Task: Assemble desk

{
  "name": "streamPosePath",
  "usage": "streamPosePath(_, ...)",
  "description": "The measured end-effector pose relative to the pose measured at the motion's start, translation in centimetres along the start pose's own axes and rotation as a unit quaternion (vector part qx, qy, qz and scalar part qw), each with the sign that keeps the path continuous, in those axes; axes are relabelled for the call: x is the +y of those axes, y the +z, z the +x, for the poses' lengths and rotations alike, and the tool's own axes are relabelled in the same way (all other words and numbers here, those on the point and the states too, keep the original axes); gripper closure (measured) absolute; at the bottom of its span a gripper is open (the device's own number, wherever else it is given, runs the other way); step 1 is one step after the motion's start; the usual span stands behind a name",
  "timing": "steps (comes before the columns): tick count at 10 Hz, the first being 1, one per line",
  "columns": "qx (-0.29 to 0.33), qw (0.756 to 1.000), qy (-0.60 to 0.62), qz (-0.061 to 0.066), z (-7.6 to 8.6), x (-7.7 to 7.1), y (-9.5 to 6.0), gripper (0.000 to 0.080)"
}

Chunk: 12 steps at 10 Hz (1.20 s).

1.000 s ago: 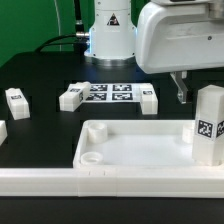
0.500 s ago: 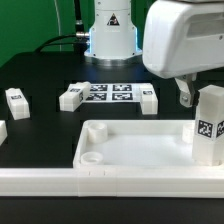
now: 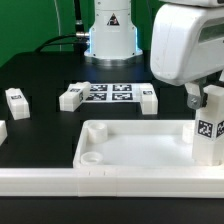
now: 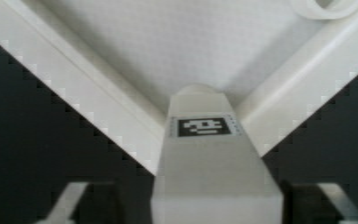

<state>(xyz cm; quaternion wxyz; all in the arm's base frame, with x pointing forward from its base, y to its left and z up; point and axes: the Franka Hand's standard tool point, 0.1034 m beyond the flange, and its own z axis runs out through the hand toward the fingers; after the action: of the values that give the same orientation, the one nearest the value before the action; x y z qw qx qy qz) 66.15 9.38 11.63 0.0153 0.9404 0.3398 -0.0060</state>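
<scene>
The desk's white tray-like tabletop [image 3: 130, 170] lies at the front of the black table, hollow side up, with a round socket [image 3: 90, 157] in its near corner. One white square leg [image 3: 209, 125] with a tag stands upright in the tabletop's corner at the exterior view's right. My gripper [image 3: 205, 98] hangs over the top of that leg. In the wrist view the leg [image 4: 208, 160] rises between my two fingers [image 4: 69, 200], with a dark gap on each side. The gripper [image 4: 206, 205] is open astride the leg, not touching it. Below lies the tabletop's corner [image 4: 176, 50].
The marker board [image 3: 108, 94] lies behind the tabletop. Loose white tagged pieces lie at its two ends [image 3: 71, 96] [image 3: 148, 98], and another [image 3: 16, 100] lies at the exterior view's left. The robot's base [image 3: 110, 30] stands at the back.
My gripper has turned, staying over the top of the upright leg. Its fingers have come closer together.
</scene>
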Motion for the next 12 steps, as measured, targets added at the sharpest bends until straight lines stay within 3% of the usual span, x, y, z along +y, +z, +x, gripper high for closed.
streamPosePath(1,0.000,1.000,0.000,0.000,-0.02,0.00,0.01,0.0510)
streamPosePath(4,0.000,0.995,0.099,0.002,0.06,-0.13,0.00,0.0509)
streamPosePath(6,0.006,0.979,0.205,0.016,0.14,-0.25,-0.02,0.0509)
streamPosePath(8,0.011,0.953,0.301,0.020,0.20,-0.33,0.00,0.0509)
streamPosePath(12,0.013,0.874,0.486,0.024,0.00,-0.15,0.05,0.0509)
